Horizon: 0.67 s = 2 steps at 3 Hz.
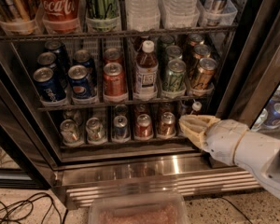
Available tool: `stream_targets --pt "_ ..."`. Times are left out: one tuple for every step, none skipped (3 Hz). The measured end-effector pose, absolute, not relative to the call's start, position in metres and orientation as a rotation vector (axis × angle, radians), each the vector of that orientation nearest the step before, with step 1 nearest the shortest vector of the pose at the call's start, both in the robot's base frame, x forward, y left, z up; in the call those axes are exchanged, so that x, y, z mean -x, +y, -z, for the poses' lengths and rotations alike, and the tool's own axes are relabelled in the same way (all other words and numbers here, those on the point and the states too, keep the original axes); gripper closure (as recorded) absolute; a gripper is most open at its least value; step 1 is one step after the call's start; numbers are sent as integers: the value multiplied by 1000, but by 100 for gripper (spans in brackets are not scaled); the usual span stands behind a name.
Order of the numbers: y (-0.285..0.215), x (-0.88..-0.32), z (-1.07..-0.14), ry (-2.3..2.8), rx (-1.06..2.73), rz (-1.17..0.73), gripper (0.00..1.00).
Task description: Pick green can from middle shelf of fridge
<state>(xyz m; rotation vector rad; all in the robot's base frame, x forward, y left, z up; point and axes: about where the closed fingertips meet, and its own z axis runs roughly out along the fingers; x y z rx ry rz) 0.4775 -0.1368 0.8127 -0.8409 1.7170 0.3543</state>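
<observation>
The green can (174,75) stands at the front of a lane on the middle shelf (107,102) of the fridge (144,171), with two more green cans behind it. A brown bottle (146,72) is on its left and copper-brown cans (203,73) are on its right. My gripper (185,125), tan-tipped on a white arm, is in front of the right end of the lower shelf. It is below the green can and slightly to its right, clear of it and holding nothing that I can see.
Blue Pepsi cans (79,81) and a red can (114,79) fill the middle shelf's left lanes. Several cans line the lower shelf (116,128). The black door frame (252,69) stands behind the arm. A clear plastic tub (137,211) and cables (18,208) lie on the floor.
</observation>
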Motion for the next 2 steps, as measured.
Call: stream_targets --pt "-149 -493 -803 1641 736 -260 100" --pt "-136 -506 -811 1591 724 -223 100"
